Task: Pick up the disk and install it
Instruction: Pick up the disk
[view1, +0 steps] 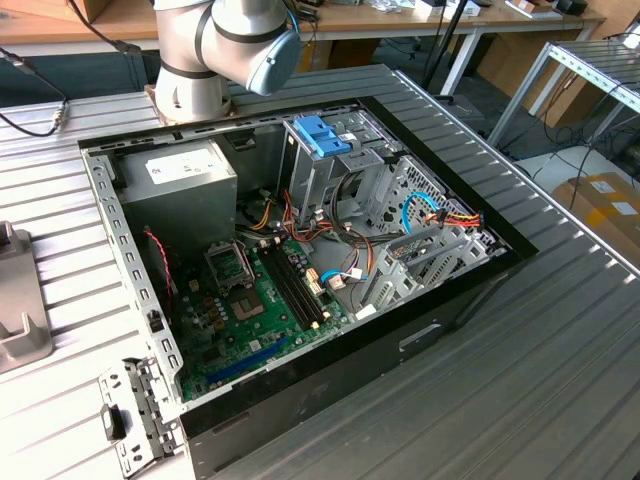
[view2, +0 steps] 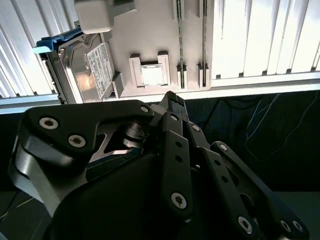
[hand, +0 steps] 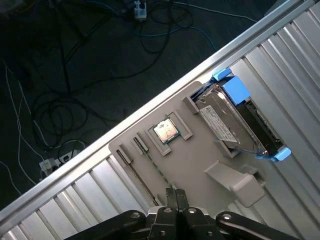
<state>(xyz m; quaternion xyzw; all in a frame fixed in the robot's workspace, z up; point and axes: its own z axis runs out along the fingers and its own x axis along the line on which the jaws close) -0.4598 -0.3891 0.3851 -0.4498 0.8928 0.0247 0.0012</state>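
The disk (hand: 235, 125) is a silver-grey metal drive with bright blue rails. It stands on edge in a slot of a flat grey holder plate (hand: 195, 165) on the ribbed metal table. The second wrist view also shows the disk (view2: 82, 67) on the plate (view2: 155, 40). My gripper (hand: 175, 194) hangs over the plate's near side, apart from the disk. Its black fingers (view2: 172, 102) are pressed together with nothing between them.
A small square chip (hand: 166, 131) sits in a frame on the plate. In the exterior view an open computer case (view1: 450, 300) lies on the table, with a blue clip (view1: 322, 135) on its drive cage and a grey power-supply box (view1: 185, 175). The arm (view1: 230, 40) stands behind it. Cables lie on the dark floor (hand: 75, 75).
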